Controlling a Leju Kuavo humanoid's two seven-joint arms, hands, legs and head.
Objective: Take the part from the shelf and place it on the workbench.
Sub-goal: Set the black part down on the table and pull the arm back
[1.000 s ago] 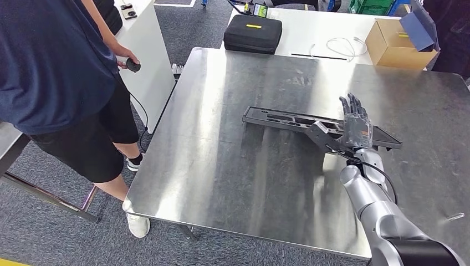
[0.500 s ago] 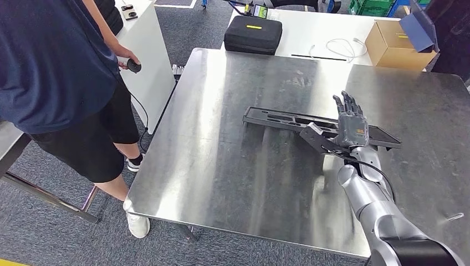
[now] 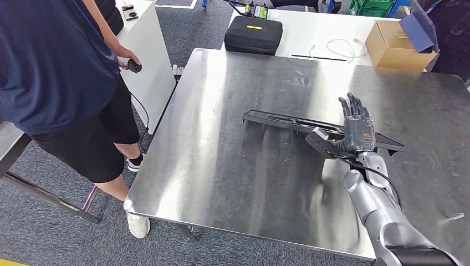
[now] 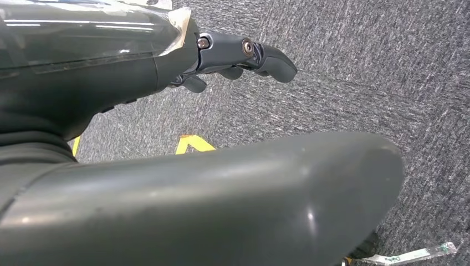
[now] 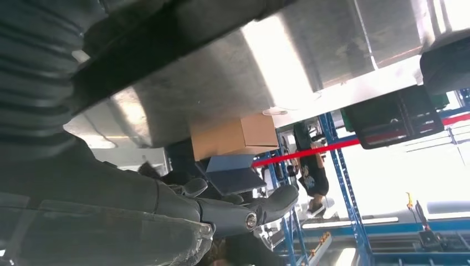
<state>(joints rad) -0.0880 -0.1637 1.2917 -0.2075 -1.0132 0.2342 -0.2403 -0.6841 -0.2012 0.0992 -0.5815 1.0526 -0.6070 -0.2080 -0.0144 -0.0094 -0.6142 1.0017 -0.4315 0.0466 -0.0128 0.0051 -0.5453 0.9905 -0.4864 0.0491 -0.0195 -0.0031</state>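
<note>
The part (image 3: 288,122), a long flat black plastic tray with cut-outs, lies across the middle of the steel workbench (image 3: 221,166) and looks tipped, showing mostly its edge. My right hand (image 3: 357,130) is at the part's right end with its fingers straight and apart, pointing away from me. In the right wrist view the part (image 5: 166,39) runs as a dark bar apart from the straight fingers (image 5: 266,208), with bare steel between them. My left hand (image 4: 244,55) hangs over grey carpet and holds nothing.
A person in a dark blue shirt (image 3: 50,61) stands at the workbench's left, holding a small black controller (image 3: 133,65). Behind the bench a white table carries a black case (image 3: 253,33), a cable and a cardboard box (image 3: 394,44). A white cabinet (image 3: 145,50) stands far left.
My right hand drifted left and away, then came back right and toward me. The part, flat before, now shows a thinner, tipped profile; its place on the bench is nearly the same.
</note>
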